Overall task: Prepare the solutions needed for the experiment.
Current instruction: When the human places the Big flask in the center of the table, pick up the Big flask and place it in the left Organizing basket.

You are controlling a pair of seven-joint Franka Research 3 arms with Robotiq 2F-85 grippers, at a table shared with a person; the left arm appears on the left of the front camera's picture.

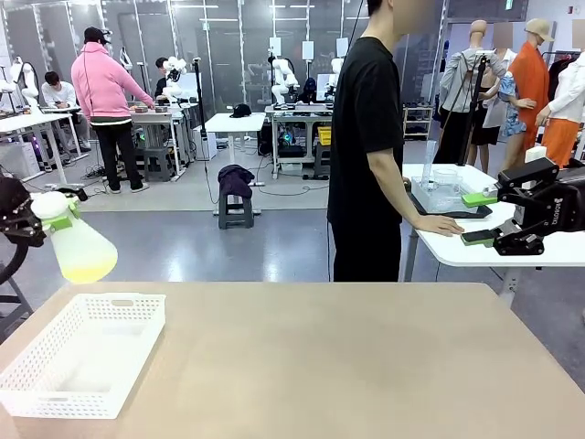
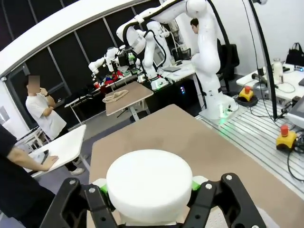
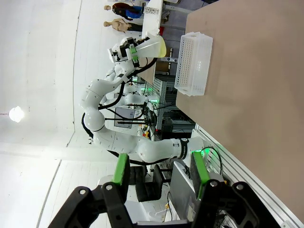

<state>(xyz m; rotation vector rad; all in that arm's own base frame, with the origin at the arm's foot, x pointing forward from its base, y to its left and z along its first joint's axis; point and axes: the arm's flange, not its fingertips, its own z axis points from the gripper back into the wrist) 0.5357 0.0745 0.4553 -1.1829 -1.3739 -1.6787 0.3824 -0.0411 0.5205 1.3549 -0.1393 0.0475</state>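
Currently the left gripper [image 1: 57,218] is clamped on the neck of the conical flask [image 1: 80,249], held tilted above the white basket [image 1: 82,361]. Keep the yellow solution [image 1: 84,271] pooled low; move slowly. The right gripper [image 1: 480,218] stands part open and empty, well apart.

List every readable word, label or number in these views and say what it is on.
"ROBOTIQ": white print, small and only just legible, on the side of the right gripper in the front view.
Flask in the left gripper: no markings readable.
White basket: no print.
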